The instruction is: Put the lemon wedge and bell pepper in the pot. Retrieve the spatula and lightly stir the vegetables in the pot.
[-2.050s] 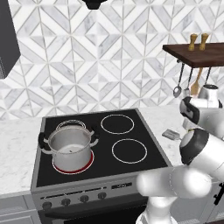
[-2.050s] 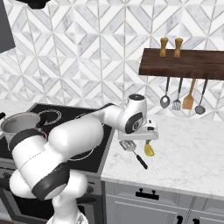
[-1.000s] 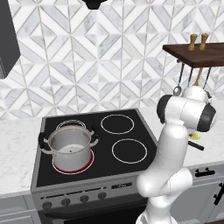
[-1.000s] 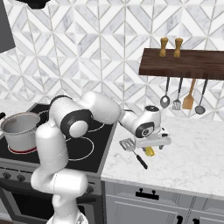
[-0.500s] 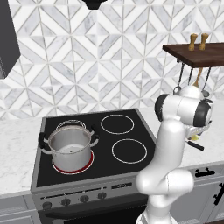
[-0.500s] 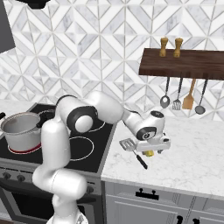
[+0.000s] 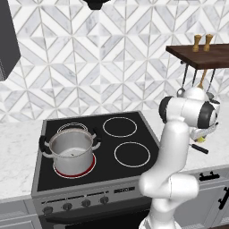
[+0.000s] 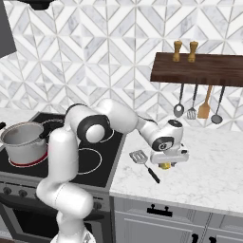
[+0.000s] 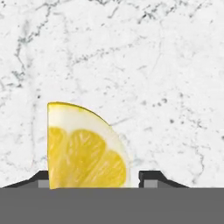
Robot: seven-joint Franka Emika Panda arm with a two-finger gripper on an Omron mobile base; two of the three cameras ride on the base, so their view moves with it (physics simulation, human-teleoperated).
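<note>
lemon wedge [image 9: 85, 151] is seen closest in the hand view, lying on the white marble table [image 9: 166, 78] between the two dark fingertips [image 9: 151, 176] of the gripper [image 9: 94, 177]; its cut face is turned toward the camera. whether the fingertips are pressed against it cannot be told. in the right base view the gripper [image 8: 167, 163] is lowered right over the lemon wedge [image 8: 165, 165], a small yellow spot under the hand. just beside it, toward the stove, the spatula [image 8: 144, 164] is laid flat on the table [image 8: 209, 175], grey head toward the wall, black handle toward the front edge. farther off, the pot [image 8: 23, 141] is set on the front left burner of the stove [image 8: 95, 174], well apart from the lemon wedge. against the wall, utensils [image 8: 199, 106] are hung beneath a wooden shelf [image 8: 199, 69].
</note>
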